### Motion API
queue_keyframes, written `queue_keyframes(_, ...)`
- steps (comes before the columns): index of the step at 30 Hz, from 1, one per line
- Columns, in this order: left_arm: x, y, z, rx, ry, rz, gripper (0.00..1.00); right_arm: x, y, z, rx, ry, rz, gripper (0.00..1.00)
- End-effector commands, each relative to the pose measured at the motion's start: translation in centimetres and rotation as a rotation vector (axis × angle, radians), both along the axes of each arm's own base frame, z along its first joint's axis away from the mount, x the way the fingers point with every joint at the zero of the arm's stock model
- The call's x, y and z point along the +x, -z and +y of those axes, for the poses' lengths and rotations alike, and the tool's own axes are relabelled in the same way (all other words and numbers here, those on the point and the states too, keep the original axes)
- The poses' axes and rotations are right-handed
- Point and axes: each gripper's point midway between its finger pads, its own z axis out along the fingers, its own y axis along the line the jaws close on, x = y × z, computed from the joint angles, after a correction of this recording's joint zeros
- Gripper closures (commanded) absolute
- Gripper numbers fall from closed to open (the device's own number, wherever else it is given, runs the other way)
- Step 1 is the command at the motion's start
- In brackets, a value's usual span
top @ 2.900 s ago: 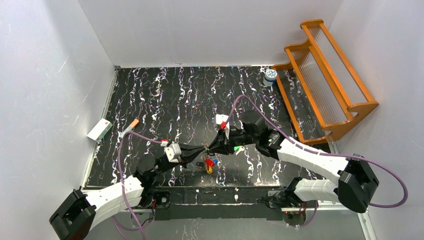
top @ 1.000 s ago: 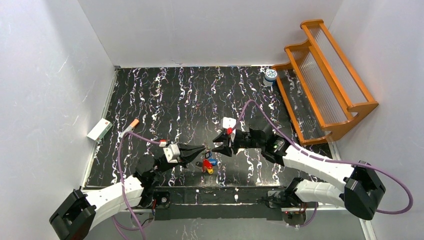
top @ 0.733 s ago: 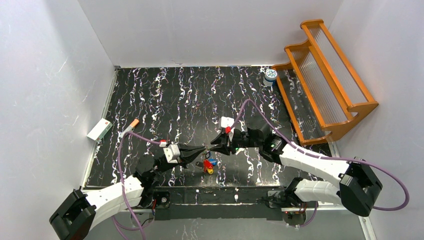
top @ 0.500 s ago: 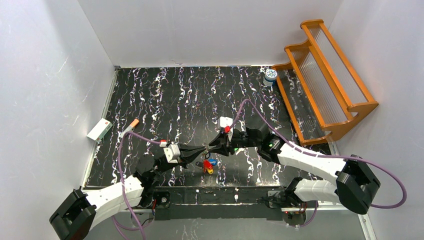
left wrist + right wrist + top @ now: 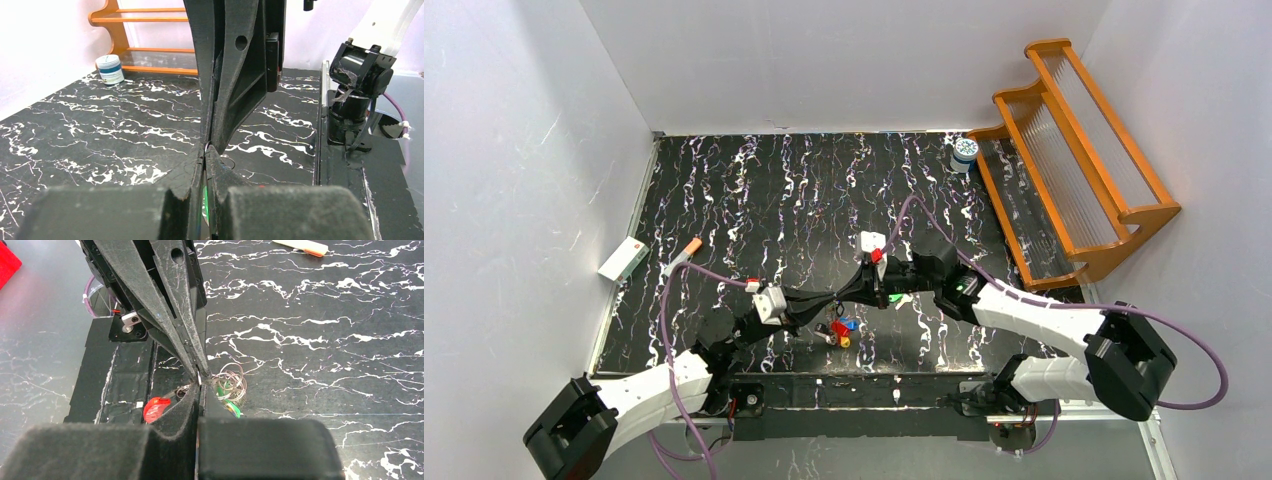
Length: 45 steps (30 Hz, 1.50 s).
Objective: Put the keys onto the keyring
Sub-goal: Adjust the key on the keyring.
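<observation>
Since a second ago, the right gripper (image 5: 848,292) has advanced to meet the left gripper (image 5: 828,298) tip to tip, and its jaws have drawn from slightly open to all but closed. The left gripper is fully shut, apparently pinching the keyring (image 5: 232,380), a thin coiled wire loop, presumably to steady it for threading. Whether the right gripper grips wire or key cannot be told. The plastic-headed keys (image 5: 840,330) lie just below the tips, and a green key (image 5: 226,390) lies apart on the table beneath the right gripper. Beyond are the glossy black marbled table (image 5: 754,190), a white-and-blue jar (image 5: 965,150) and a slatted orange wooden rack (image 5: 1074,150).
</observation>
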Motion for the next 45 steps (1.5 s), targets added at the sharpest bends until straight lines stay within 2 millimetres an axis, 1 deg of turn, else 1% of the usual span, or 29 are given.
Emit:
queue_keyframes(1,-0.5,-1.9,0.1,-0.055,0.014,-0.065,1.00,0.8,-1.8,0.7,0.027,0.002,-0.037,0.99)
queue_keyframes(3,-0.5,-1.9,0.2,-0.057,0.010,-0.066,1.00,1.0,-1.8,0.6,0.017,0.010,-0.047,0.99)
queue_keyframes(4,-0.4,-2.0,0.2,-0.058,0.004,-0.069,0.98,1.1,-1.6,0.4,0.006,0.017,-0.052,0.99)
queue_keyframes(9,0.5,-1.6,0.7,-0.046,-0.052,-0.061,0.70,1.9,-0.9,-0.8,-0.083,0.064,-0.108,0.99)
queue_keyframes(11,0.8,-1.0,0.7,-0.029,-0.065,-0.044,0.65,2.2,-0.3,-1.4,-0.146,0.075,-0.121,0.99)
queue_keyframes(14,1.4,-0.4,0.8,0.015,-0.093,-0.051,0.62,2.3,0.9,-2.2,-0.263,0.068,-0.110,0.99)
queue_keyframes(18,1.9,0.7,0.6,0.091,-0.105,-0.040,0.61,2.4,1.9,-2.8,-0.376,0.047,-0.079,0.99)
queue_keyframes(19,2.0,1.4,0.5,0.127,-0.101,-0.028,0.61,2.2,2.1,-2.9,-0.397,0.037,-0.072,0.99)
queue_keyframes(25,1.9,3.3,-0.2,0.259,-0.052,-0.012,0.64,2.1,2.7,-2.9,-0.494,0.011,-0.051,0.99)
queue_keyframes(30,1.8,3.5,-0.7,0.296,-0.020,-0.018,0.68,1.7,3.1,-2.9,-0.541,-0.010,-0.033,0.99)
queue_keyframes(38,0.6,3.9,-2.3,0.326,0.112,-0.015,0.74,1.1,2.8,-1.9,-0.512,-0.038,-0.022,0.99)
queue_keyframes(42,0.5,3.8,-2.7,0.321,0.133,-0.011,0.75,0.9,2.7,-1.5,-0.504,-0.048,-0.020,0.99)
queue_keyframes(45,0.4,3.7,-2.9,0.310,0.141,-0.011,0.81,0.8,2.8,-1.3,-0.505,-0.052,-0.016,0.99)
